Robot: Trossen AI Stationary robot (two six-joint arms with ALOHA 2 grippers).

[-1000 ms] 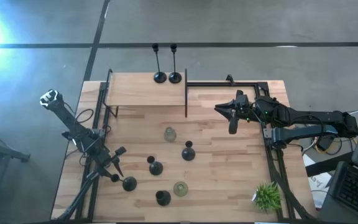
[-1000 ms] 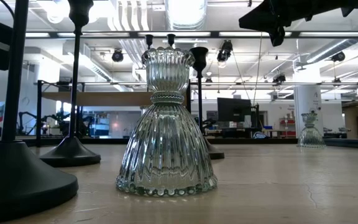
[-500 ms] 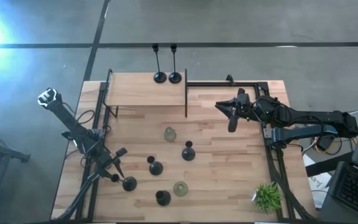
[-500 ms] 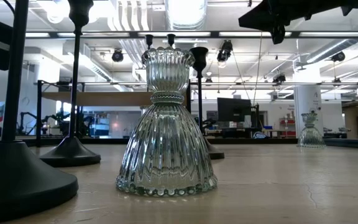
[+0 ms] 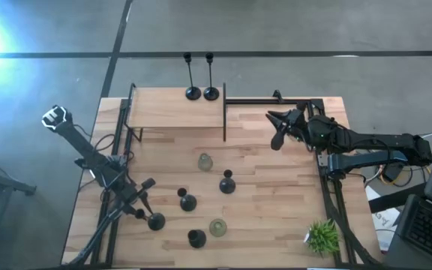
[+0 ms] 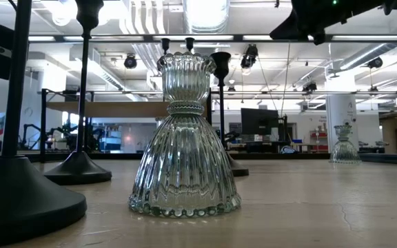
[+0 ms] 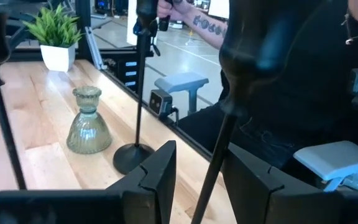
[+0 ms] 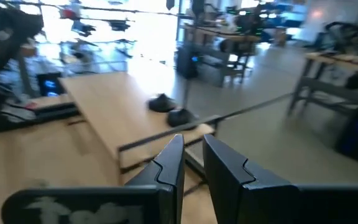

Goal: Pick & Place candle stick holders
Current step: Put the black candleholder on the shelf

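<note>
The left tool [image 5: 142,201] is part open around the thin stem of a black candle holder [image 5: 155,220] at the near-left of the tabletop [image 5: 276,195], so the pick step is not yet done; the next move calls for closing the fingers, then a straight lift that clears the holders close by. The right tool [image 5: 277,129] hovers empty over the far right, fingers a narrow gap apart (two tall black holders [image 5: 201,91] already stand on the raised shelf [image 5: 175,112] at the far side).
</note>
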